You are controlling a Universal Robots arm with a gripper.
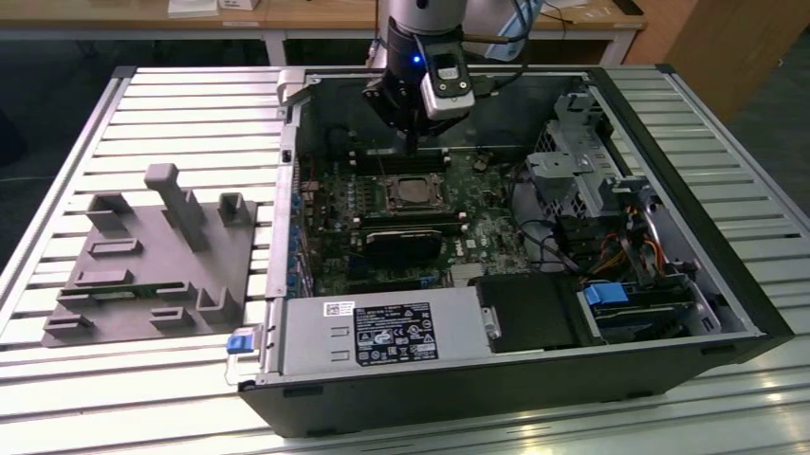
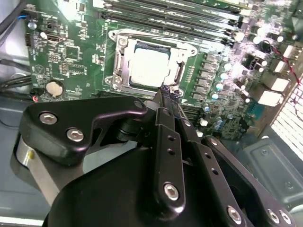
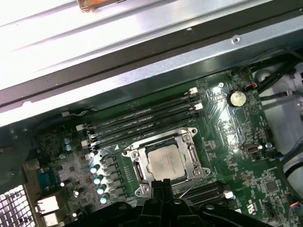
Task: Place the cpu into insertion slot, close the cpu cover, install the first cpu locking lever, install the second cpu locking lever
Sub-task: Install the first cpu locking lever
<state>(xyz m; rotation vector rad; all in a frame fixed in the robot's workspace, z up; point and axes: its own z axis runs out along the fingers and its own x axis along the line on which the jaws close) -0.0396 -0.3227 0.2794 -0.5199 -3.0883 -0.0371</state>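
Just beside the edge of the cpu cover (image 2: 122, 66), hovers with gripper (image 2: 165, 91) jaws pressed together, seemingly empty, seated cpu (image 2: 149, 68) directly ahead.

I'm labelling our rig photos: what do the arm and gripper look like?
The arm is a silver-grey tube ending in a black wrist with a small blue light. The gripper is black, with jointed links, silver screw heads and slim fingers.
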